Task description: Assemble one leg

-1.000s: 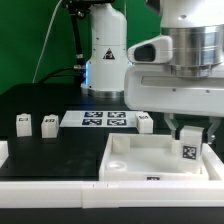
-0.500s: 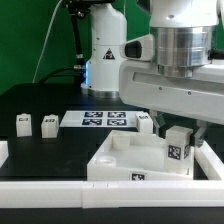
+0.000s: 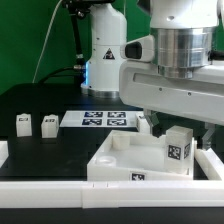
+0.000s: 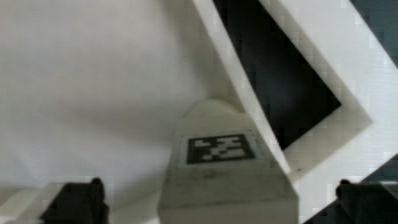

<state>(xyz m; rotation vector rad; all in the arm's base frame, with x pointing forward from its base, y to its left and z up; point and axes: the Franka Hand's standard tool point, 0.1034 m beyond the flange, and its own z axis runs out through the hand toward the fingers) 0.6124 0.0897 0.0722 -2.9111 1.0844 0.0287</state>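
The leg (image 3: 178, 148), a small white block with a black-and-white tag, stands upright at the near right corner of the large white square tray-like piece (image 3: 120, 160). That piece lies turned at an angle on the black table. My gripper (image 3: 181, 134) hangs right over the leg with a finger on each side. In the wrist view the leg (image 4: 228, 165) sits between the two dark fingertips (image 4: 75, 203), with a gap showing on each side. The jaws are open and do not touch it.
Two more small white legs (image 3: 22, 122) (image 3: 48, 124) stand at the exterior view's left, and a third (image 3: 145, 122) stands behind the tray. The marker board (image 3: 100, 120) lies between them. A white rail (image 3: 45, 190) runs along the front edge.
Over the last second the white square piece turned and slid toward the exterior view's left, and the leg went with it. The gripper turned above it. In the last half second little has moved.
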